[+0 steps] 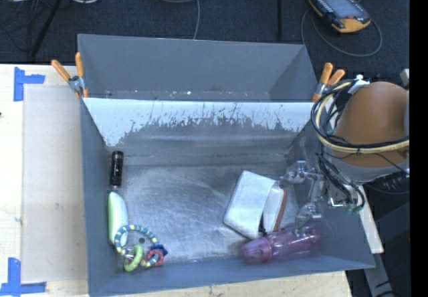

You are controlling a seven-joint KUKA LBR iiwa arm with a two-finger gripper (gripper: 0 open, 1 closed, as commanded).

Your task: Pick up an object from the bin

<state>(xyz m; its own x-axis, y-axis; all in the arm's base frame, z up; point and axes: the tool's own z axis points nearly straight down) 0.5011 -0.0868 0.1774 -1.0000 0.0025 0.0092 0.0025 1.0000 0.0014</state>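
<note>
My gripper [301,193] hangs low at the right side of the bin, open, with nothing between its fingers. Just to its left lies a white rectangular block [249,202], tilted, with a narrow white and brown piece [275,207] leaning along its right edge. A translucent purple bottle [279,246] lies on its side below the gripper, near the bin's front wall. The lower fingertip [309,213] stands just above the bottle's right end; whether it touches, I cannot tell.
At the bin's left side lie a small black cylinder [116,168], a pale green oblong thing [117,212] and a toy of coloured rings [138,250]. The arm with its brown cover and cables reaches in over the right wall.
</note>
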